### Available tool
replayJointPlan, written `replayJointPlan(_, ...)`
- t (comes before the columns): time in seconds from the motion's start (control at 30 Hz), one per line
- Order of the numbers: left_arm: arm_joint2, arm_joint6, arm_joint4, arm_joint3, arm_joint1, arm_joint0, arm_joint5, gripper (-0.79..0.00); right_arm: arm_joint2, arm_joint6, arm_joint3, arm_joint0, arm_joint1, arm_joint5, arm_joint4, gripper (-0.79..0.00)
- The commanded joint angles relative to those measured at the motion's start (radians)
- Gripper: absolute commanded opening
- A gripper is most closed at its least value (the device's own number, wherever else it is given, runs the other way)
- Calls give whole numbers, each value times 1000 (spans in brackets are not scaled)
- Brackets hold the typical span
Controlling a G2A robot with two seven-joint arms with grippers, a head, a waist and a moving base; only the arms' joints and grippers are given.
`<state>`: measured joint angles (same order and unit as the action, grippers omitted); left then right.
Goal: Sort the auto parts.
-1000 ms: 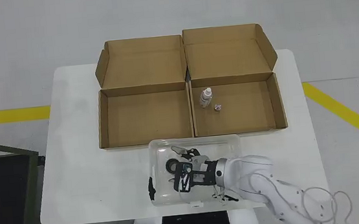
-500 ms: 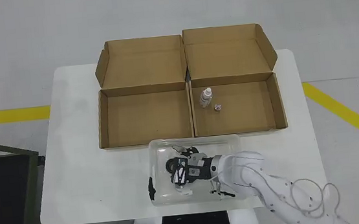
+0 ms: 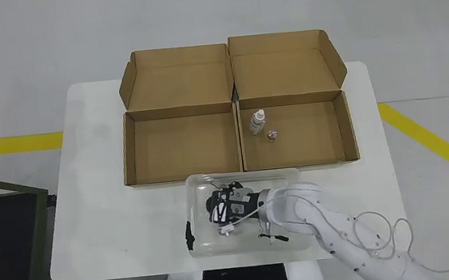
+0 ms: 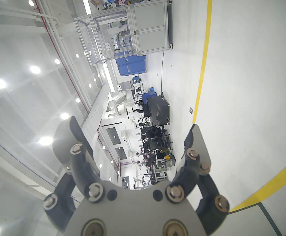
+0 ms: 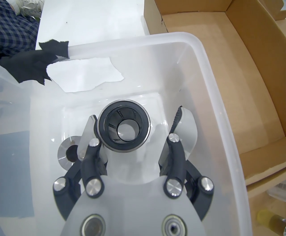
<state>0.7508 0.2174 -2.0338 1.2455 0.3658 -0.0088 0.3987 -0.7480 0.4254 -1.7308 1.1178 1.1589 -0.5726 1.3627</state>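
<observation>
The left cardboard box (image 3: 181, 148) and the right cardboard box (image 3: 313, 135) sat side by side, the right one holding a small bottle (image 3: 258, 120) and a tiny part (image 3: 272, 134). The clear bin (image 5: 201, 55) held a bearing (image 5: 124, 128) and a metal disc (image 5: 64, 154). The right gripper (image 5: 136, 113) was inside the bin, jaws spread around the bearing, one finger touching it. The left gripper (image 4: 133, 122) had its jaws wide apart.

White table (image 3: 99, 193) mid frame. Two open cardboard boxes sit side by side in the upper half with walls touching and lids folded back toward frame top. Left box (image 3: 181, 148); right box (image 3: 313, 131) has a small white bottle (image 3: 257, 120) and a tiny pinkish part (image 3: 272, 134) near its left wall. Clear plastic bin (image 3: 244, 173) is just below them. Right arm (image 3: 339, 230) enters from lower right, and right gripper (image 3: 217, 210) is inside the bin's left half among dark parts. Black scrap (image 3: 188, 237) on the bin's left rim.
</observation>
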Motion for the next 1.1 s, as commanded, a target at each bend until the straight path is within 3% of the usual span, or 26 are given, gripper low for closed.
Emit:
replayJointPlan(0.0,0,0,0,0,0,0,0,0,3,1,8,-5,3,1,-3,-299)
replayJointPlan(0.07,0,0,0,0,0,0,0,0,5,2,15,-10,6,-1,-6,-369)
replayJointPlan(0.23,0,0,0,0,0,0,0,0,11,-1,29,-16,11,-18,-18,-419)
replayJointPlan(0.3,0,0,0,0,0,0,0,0,12,-3,32,-17,12,-23,-18,-536)
replayJointPlan(0.37,0,0,0,0,0,0,0,0,12,-6,32,-17,13,-25,-19,-597)
replayJointPlan(0.4,0,0,0,0,0,0,0,0,12,-7,32,-17,13,-28,-19,-686)
replayJointPlan(0.47,0,0,0,0,0,0,0,0,10,-12,29,-15,14,-31,-22,-785)
replayJointPlan(1.07,0,0,0,0,0,0,0,0,-128,-96,-65,79,-23,-145,-133,-785)
